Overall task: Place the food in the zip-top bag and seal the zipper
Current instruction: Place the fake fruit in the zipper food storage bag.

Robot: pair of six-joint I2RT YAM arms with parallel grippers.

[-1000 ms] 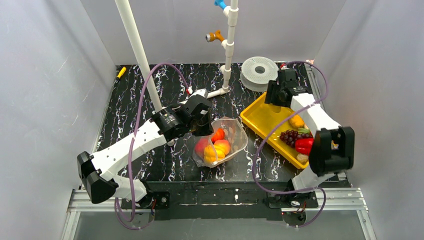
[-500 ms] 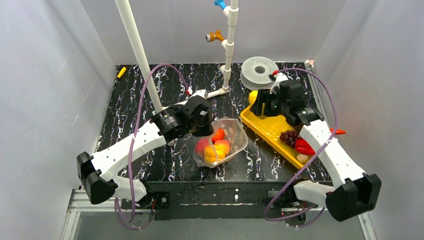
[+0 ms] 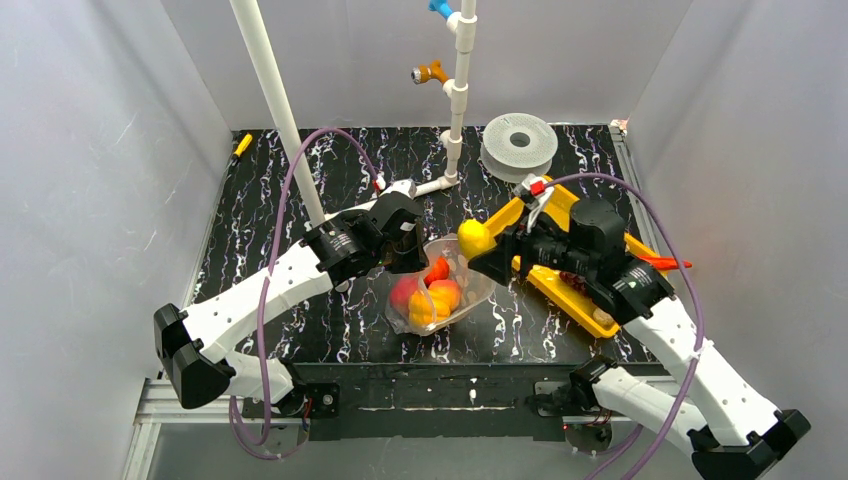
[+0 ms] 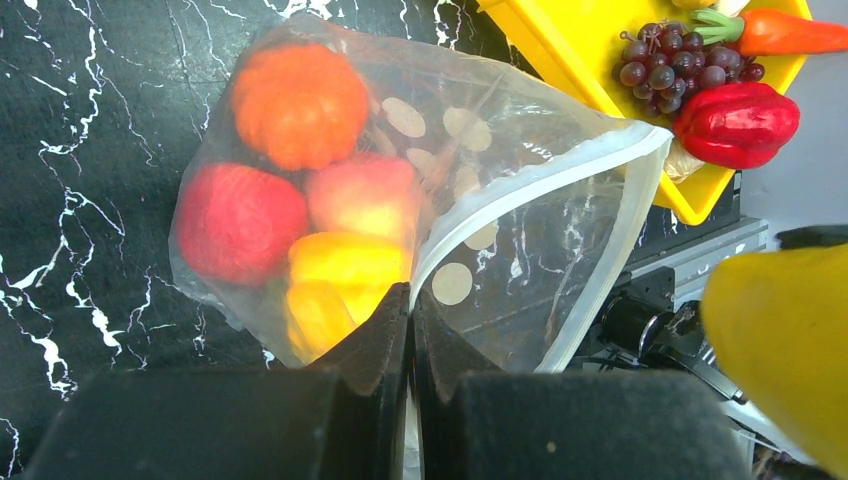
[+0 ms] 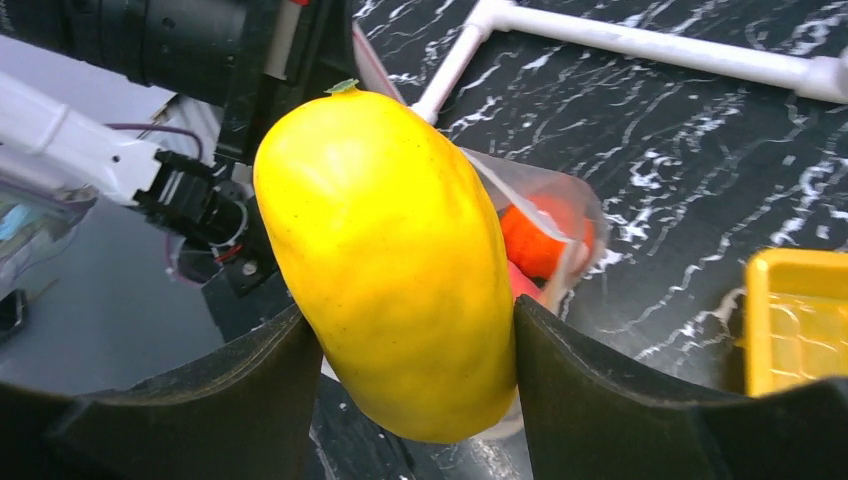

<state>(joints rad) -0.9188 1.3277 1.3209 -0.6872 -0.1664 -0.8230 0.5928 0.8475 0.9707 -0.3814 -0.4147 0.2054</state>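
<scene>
a yellow tray (image 4: 575, 55) lies on the black marbled table (image 3: 240, 230) near a white spool (image 3: 518, 145) and white pipes (image 3: 273, 90)

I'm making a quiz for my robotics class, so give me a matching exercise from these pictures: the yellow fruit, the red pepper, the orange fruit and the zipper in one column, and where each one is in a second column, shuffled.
Column one:
1. yellow fruit
2. red pepper
3. orange fruit
4. zipper

Column two:
A. inside the zip-top bag
B. pinched in the left claw
C. lying on the yellow tray
D. gripped in the right claw

Pairs: 1-D, 2-C, 3-A, 4-B
</scene>
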